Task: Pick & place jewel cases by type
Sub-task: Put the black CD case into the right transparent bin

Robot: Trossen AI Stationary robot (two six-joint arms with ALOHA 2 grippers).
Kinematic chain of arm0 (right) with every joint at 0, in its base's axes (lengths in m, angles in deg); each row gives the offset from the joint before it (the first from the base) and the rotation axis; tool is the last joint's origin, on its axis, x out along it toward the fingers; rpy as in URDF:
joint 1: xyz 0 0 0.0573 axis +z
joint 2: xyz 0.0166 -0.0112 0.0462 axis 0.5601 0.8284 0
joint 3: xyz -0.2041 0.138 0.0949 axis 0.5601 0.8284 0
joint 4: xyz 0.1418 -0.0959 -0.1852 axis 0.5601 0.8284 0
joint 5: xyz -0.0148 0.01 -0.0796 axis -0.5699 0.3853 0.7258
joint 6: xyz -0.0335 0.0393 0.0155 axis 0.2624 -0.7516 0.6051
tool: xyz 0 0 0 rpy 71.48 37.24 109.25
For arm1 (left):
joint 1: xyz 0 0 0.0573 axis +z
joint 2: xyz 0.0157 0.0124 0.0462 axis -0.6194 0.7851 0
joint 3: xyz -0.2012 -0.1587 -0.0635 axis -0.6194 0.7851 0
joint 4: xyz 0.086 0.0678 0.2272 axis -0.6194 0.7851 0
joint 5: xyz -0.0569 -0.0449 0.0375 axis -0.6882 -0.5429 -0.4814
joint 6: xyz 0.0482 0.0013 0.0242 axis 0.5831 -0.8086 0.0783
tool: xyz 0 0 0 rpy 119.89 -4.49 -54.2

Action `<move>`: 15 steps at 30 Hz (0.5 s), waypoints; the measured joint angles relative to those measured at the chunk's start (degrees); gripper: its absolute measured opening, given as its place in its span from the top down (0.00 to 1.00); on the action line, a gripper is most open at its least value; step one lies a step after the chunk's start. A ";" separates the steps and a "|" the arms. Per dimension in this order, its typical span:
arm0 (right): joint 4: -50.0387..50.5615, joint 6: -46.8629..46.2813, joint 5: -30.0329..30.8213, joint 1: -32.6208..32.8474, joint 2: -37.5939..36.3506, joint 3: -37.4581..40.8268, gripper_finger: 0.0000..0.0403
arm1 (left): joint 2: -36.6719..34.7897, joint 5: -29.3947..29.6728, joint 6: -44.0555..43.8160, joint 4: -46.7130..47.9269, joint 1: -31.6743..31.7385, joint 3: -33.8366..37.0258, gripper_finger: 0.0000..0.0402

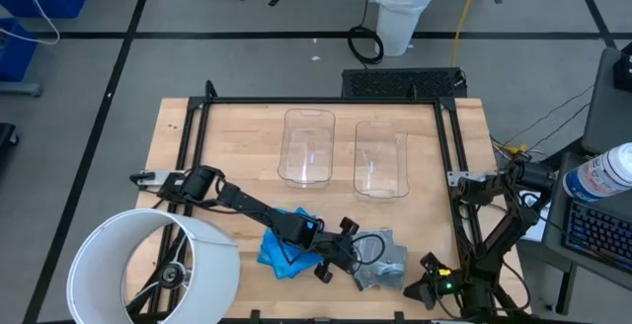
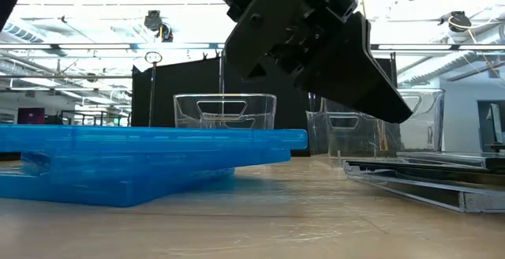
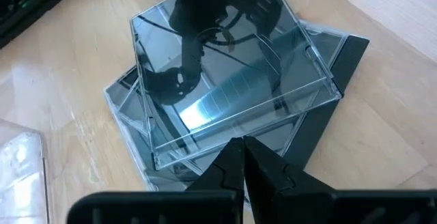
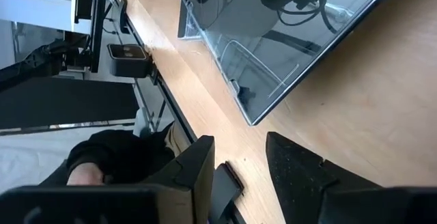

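The left gripper is reaching across the table with fingers shut; the right gripper is waiting, parted.

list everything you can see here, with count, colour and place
blue cases: a stack, count unclear, translucent blue, front of table, under the left arm
grey cases: a stack, at least two, smoky grey, front of table, right of the blue ones
bins: two, clear, empty, side by side at table middle
table: one, light wood
bucket: one, white, on floor behind table
lamp shade: one, white, front left
left gripper: shut, empty, over the grey cases
right gripper: open, empty, low at the table's front right edge
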 joint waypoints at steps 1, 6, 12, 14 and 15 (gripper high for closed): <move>0.01 0.00 -0.02 0.09 0.00 0.00 0.70 | 0.00 -0.01 -0.30 -0.01 0.00 0.00 0.97; 0.27 2.11 -0.07 -0.24 1.51 -1.33 0.68 | 1.73 -0.35 -1.80 -1.05 -0.27 0.07 0.98; 2.66 0.62 -0.64 0.87 3.19 -3.41 0.60 | 2.99 0.94 -1.80 -3.13 -0.28 0.05 0.97; 3.34 0.00 -0.40 0.75 3.19 -3.47 0.58 | 3.18 1.29 -2.06 -3.34 -0.24 -0.05 0.99; 3.73 -0.44 -0.26 0.67 3.19 -3.45 0.58 | 3.30 1.31 -2.02 -3.14 -0.24 -0.03 0.99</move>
